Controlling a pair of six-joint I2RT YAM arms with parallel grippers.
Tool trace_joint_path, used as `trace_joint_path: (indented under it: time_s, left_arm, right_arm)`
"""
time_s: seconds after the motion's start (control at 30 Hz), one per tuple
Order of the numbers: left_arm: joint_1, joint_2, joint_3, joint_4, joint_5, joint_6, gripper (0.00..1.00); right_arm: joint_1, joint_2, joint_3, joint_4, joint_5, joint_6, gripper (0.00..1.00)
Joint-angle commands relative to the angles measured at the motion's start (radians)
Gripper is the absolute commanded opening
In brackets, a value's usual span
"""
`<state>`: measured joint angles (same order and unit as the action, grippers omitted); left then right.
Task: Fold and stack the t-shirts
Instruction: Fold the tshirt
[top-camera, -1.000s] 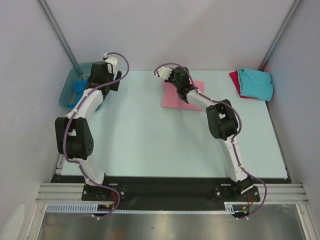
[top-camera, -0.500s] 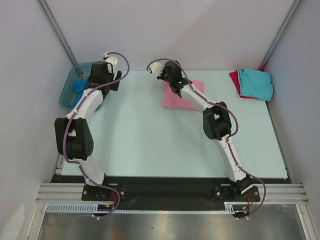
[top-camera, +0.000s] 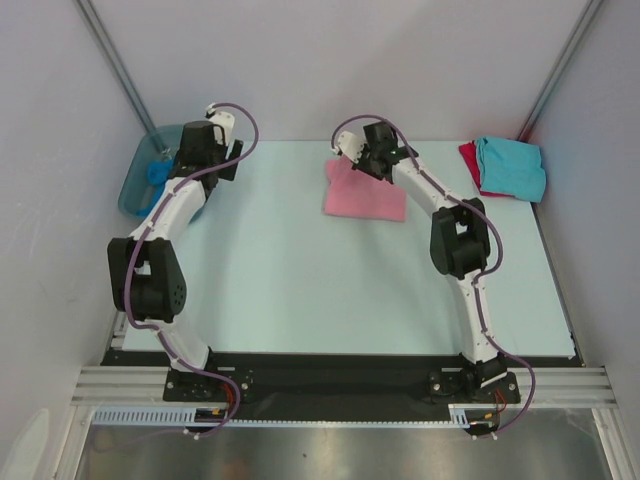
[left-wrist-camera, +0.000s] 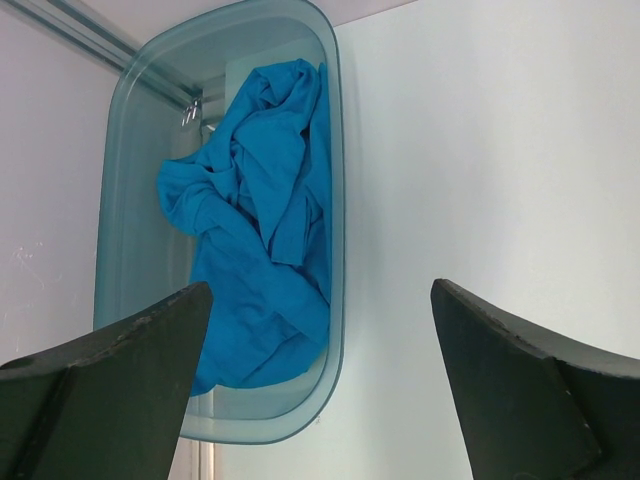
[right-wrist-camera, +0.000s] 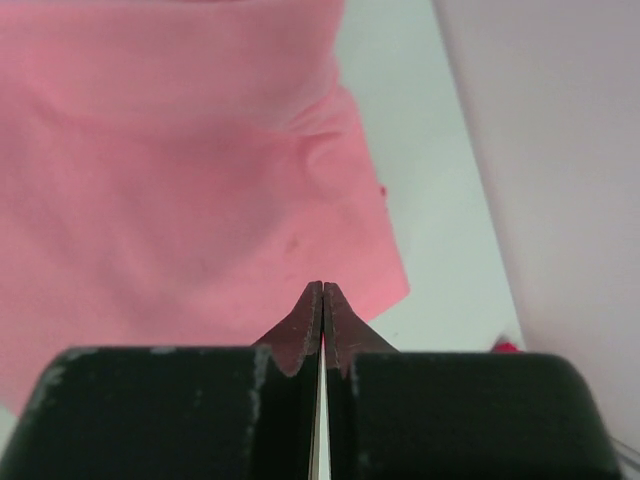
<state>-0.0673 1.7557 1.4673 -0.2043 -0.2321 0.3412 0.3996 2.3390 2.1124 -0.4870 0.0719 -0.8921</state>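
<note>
1. Tub (left-wrist-camera: 335, 190): I log it at the table's (top-camera: 300, 280) far left corner, translucent grey-blue.
2. Blue tee (left-wrist-camera: 255, 230): crumpled inside the tub, unfolded.
3. Left end effector (left-wrist-camera: 320, 285): released, jaws spread wide. I see it hanging over the tub's right rim, apart from the blue tee.
4. Pink tee (top-camera: 365, 192): folded into a rough rectangle, lying flat on the table at far centre.
5. Right end effector (right-wrist-camera: 322, 295): clenched, jaws pressed together with nothing showing between them. It sits over the pink tee's far edge; I cannot tell whether the tips touch the cloth.
6. Red tee (top-camera: 468, 158): folded, at the far right corner of the table.
7. Turquoise tee (top-camera: 512, 167): folded, stacked on the red tee, whose left edge shows.
</note>
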Motion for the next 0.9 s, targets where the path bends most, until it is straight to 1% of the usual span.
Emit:
trace_joint_path:
  time_s: [0.0,0.07,0.2,0.33,0.5,0.63,0.87]
  left_arm:
    - [-0.009,-0.024,0.027,0.029,0.013,0.009,0.97]
    - [-0.012,-0.021,0.025,0.029,0.011,0.010,0.96]
    - [-0.017,-0.028,0.013,0.026,0.011,0.001,0.96]
    - [-0.017,-0.041,-0.007,0.028,0.007,0.008,0.96]
    - [-0.017,-0.058,-0.035,0.036,-0.006,0.016,0.96]
    - [-0.017,-0.062,-0.053,0.037,-0.006,0.019,0.97]
    - [-0.017,-0.044,-0.030,0.040,-0.006,0.016,0.96]
  right_arm:
    - [0.018,-0.003,-0.002,0.002,-0.026,0.008,0.00]
    - [0.024,0.020,0.007,0.054,-0.017,0.013,0.00]
    - [0.036,0.115,0.081,0.090,0.003,0.010,0.00]
    - [0.051,0.160,0.113,0.132,-0.003,-0.008,0.00]
    - [0.070,0.190,0.115,0.197,-0.001,-0.027,0.00]
    - [0.090,0.215,0.106,0.284,0.019,-0.048,0.00]
    - [0.119,0.207,0.095,0.326,0.040,-0.093,0.00]
